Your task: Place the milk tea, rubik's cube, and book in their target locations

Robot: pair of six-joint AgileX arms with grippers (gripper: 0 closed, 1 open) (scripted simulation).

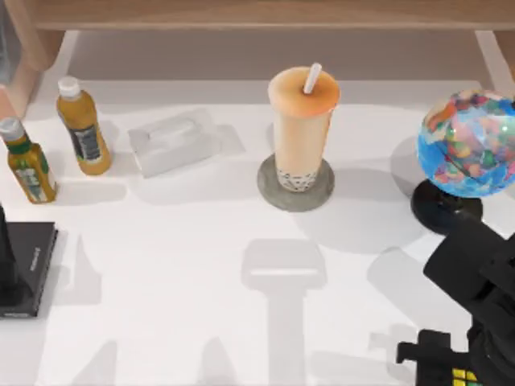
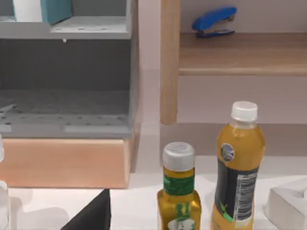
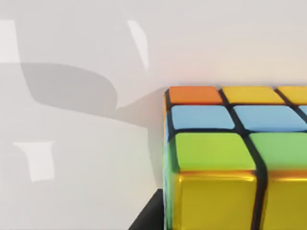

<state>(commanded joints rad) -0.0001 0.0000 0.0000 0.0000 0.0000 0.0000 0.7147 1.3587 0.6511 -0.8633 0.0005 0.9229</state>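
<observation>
Top view first: milk tea point(image 1: 303, 121) standing upright, long axis vertical, white straw poking up toward 12 o'clock, parked right on the round grey coaster point(image 1: 278, 190) just past table centre. Rubik's cube point(image 1: 461, 378) barely peeking in at the 5 o'clock corner, tucked under the right gripper point(image 1: 455, 366); from the right wrist view, cube point(image 3: 230, 158) sitting flat on the white table point(image 3: 72, 167), tile rows running straight along the edges, orange/yellow row farthest, then blue, then green, with yellow on the near side. Can't tell how far that gripper's fingers are spread, or whether touching the cube at all. Left arm parked over the black slab point(image 1: 36, 253) at 9 o'clock, fingers not readable either.

Further out: globe point(image 1: 465, 145) at 3 o'clock, close to the right arm, so tight there. Clear box point(image 1: 173, 141) and two yellow bottles point(image 1: 80, 125) at 10–11 o'clock. Wide bare table through the middle and 6 o'clock. Left wrist view: shelf with a blue stapler point(image 2: 213, 21), grey cabinet.
</observation>
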